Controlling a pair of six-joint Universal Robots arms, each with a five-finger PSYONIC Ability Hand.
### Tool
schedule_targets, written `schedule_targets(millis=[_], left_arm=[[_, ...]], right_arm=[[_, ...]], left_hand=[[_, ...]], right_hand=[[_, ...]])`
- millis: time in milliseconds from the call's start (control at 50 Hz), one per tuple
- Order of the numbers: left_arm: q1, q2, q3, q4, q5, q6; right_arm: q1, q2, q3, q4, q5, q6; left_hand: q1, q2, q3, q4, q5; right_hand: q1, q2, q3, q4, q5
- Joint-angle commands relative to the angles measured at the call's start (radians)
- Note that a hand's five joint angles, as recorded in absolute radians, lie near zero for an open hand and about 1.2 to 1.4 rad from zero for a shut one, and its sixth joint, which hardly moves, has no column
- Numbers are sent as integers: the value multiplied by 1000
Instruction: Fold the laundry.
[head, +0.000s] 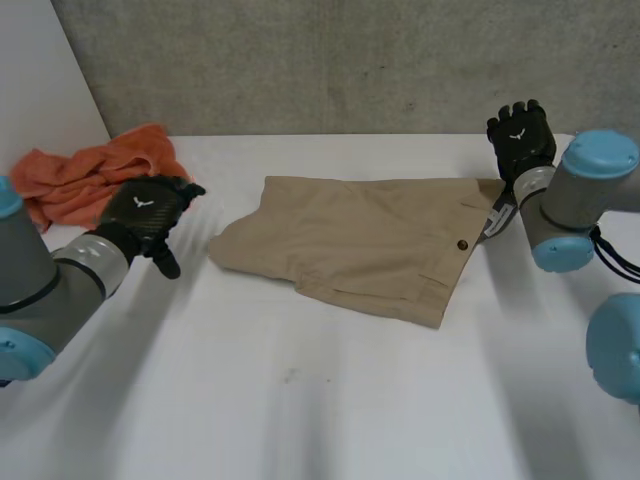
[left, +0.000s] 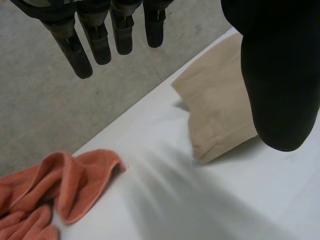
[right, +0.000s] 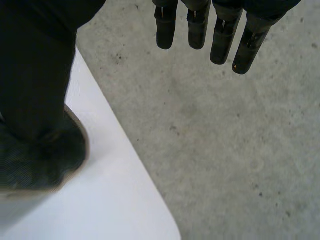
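Note:
Tan shorts (head: 360, 245) lie folded flat in the middle of the white table (head: 330, 400), waistband and button toward the right. My left hand (head: 150, 215) hovers open to the left of them, between the shorts and an orange towel (head: 90, 175). In the left wrist view its fingers (left: 97, 37) are straight, with the shorts' edge (left: 220, 100) beyond the thumb. My right hand (head: 520, 135) is raised at the shorts' far right corner, open and holding nothing. In the right wrist view its fingers (right: 197, 22) point out toward the grey wall, and the shorts' corner (right: 50, 165) lies under the thumb.
The crumpled orange towel (left: 60, 185) sits at the table's far left near the back edge. A grey concrete wall stands past the table's rounded far right corner (right: 165, 220). A white wall stands at the far left.

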Motion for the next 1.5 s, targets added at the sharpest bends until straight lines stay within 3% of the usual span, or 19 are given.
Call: schedule_targets(millis=[20,120,260,460,580,780,1000,1080,1160,1220,1360,1500], left_arm=[[-73,-78,68,18,-4,15],[-97,-178,164,19,-13,13],[-107,-279,264,19,-10,24],[-118,-385,345,21,-2,120],[-118,-406,368,19,1,137],[-120,-411,368,13,-1,137],[-129,-385,353,13,-13,131],[-139,-362,332,10,-15,128],[-147,-310,301,8,-15,125],[-149,-247,267,8,-15,114],[-155,-69,200,-38,-15,39],[-152,152,146,-165,-13,18]], right_arm=[[1,-257,178,205,103,83],[-1,-474,345,377,105,176],[41,-643,572,497,91,248],[153,-740,936,436,-25,466],[212,-774,1082,292,-28,573],[253,-707,1123,143,25,590],[279,-595,1077,80,70,577],[279,-562,1059,76,68,575],[279,-533,1024,76,71,572],[276,-535,1012,80,74,571],[262,-631,1021,104,77,506],[214,-862,1015,236,76,272]], left_hand=[[83,54,61,67,53],[133,104,111,117,102],[227,197,205,211,196],[327,297,304,310,296],[570,541,548,554,540],[1202,1172,1179,1185,1171],[1207,1178,1185,1191,1177],[1207,1178,1185,1191,1177],[1207,1178,1185,1191,1177],[1207,1178,1185,1191,1177],[1207,1178,1185,1191,1177],[1207,1178,1185,1191,1177]], right_hand=[[-24,-40,-38,-58,-62],[-24,-40,-38,-58,-62],[-24,-40,-38,-58,-62],[103,87,89,69,65],[197,181,183,163,159],[259,243,245,225,221],[456,439,442,421,418],[646,630,632,612,608],[1196,1180,1182,1162,1158],[1197,1181,1183,1163,1160],[1197,1181,1183,1163,1160],[1197,1181,1183,1163,1160]])
